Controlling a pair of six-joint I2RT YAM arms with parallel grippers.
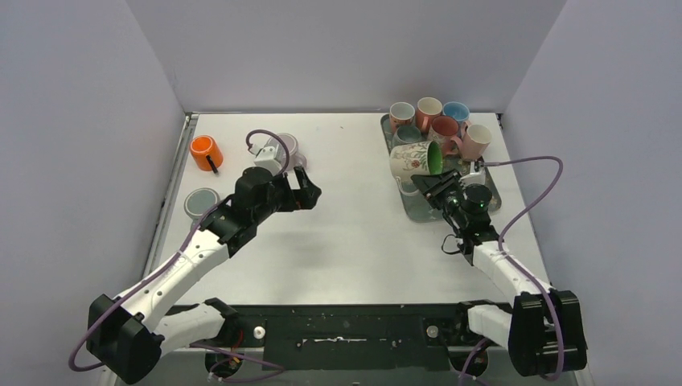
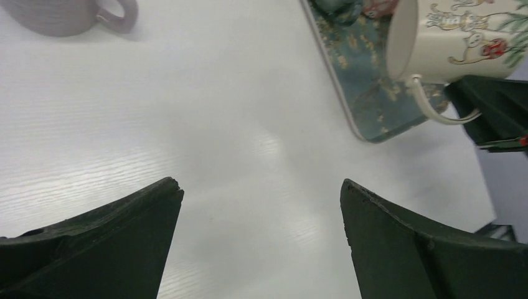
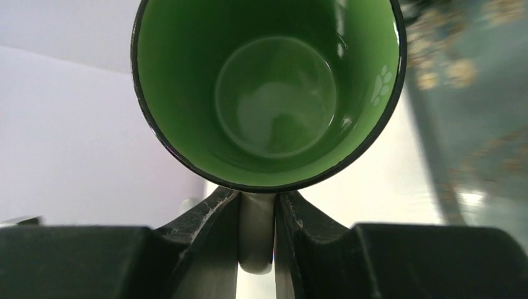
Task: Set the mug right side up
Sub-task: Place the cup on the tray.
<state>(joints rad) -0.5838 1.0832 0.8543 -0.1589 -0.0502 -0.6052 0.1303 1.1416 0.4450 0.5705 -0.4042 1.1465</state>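
Hovers over the counter [image 1: 346,241] with left pincer [image 2: 261,187] spread wide, grey cup [image 2: 62,15] far beyond its left finger. Pinches the mug [image 1: 414,159] by its handle [image 3: 256,249] in right pincer [image 3: 256,199], mug tipped sideways just ahead, green mouth facing back, over the tray [image 2: 361,93].

This is a robotics lab test cell rather than a home kitchen. A bare white tabletop [image 1: 354,241] is boxed in by plain pale partition walls [image 1: 80,121] on three sides. Two robot arms [image 1: 185,261] trailing purple cables [image 1: 527,159] are bolted along the bottom of the frame. Assorted mugs [image 1: 438,121] crowd a tray [image 1: 418,211] at upper right.
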